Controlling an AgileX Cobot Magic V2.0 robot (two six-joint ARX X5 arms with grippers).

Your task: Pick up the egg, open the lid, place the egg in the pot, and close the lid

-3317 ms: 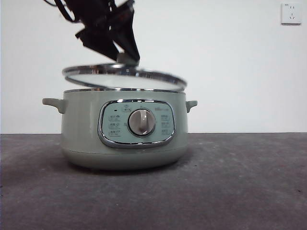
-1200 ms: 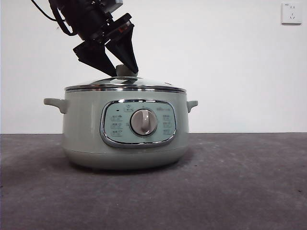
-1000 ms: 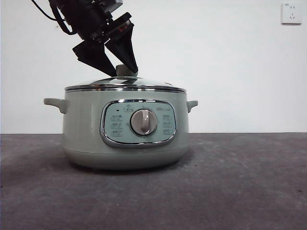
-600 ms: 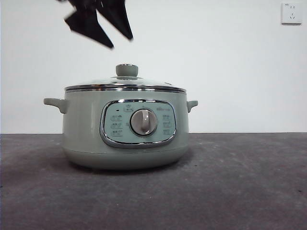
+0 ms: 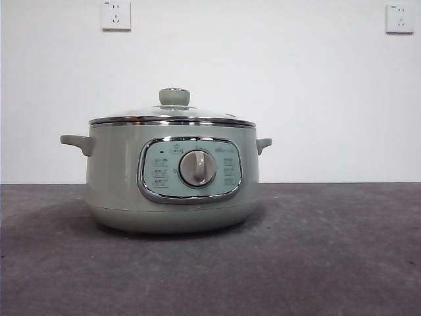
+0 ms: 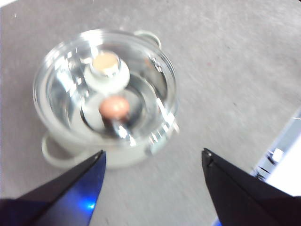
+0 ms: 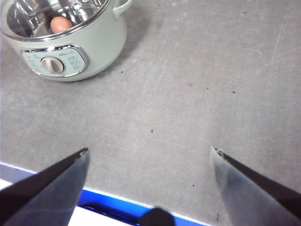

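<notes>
The pale green pot (image 5: 171, 178) stands on the dark table with the glass lid (image 5: 172, 117) seated flat on its rim, green knob (image 5: 174, 97) on top. Through the glass, the brown egg (image 6: 114, 107) lies on the pot's steel floor, also visible as the egg (image 7: 61, 23) in the right wrist view. My left gripper (image 6: 153, 162) hangs open high above the pot (image 6: 106, 94), holding nothing. My right gripper (image 7: 149, 155) is open over bare table, well away from the pot (image 7: 63, 42). Neither gripper appears in the front view.
Two wall sockets (image 5: 116, 14) (image 5: 399, 18) sit on the white wall behind. The table's front edge with a blue strip (image 7: 108, 203) lies below the right gripper. A white and blue object (image 6: 282, 165) stands at the table's side.
The left gripper lowered the lid onto the pot, let go of the knob, and rose out of the front view. The lid now rests shut on the pot.
</notes>
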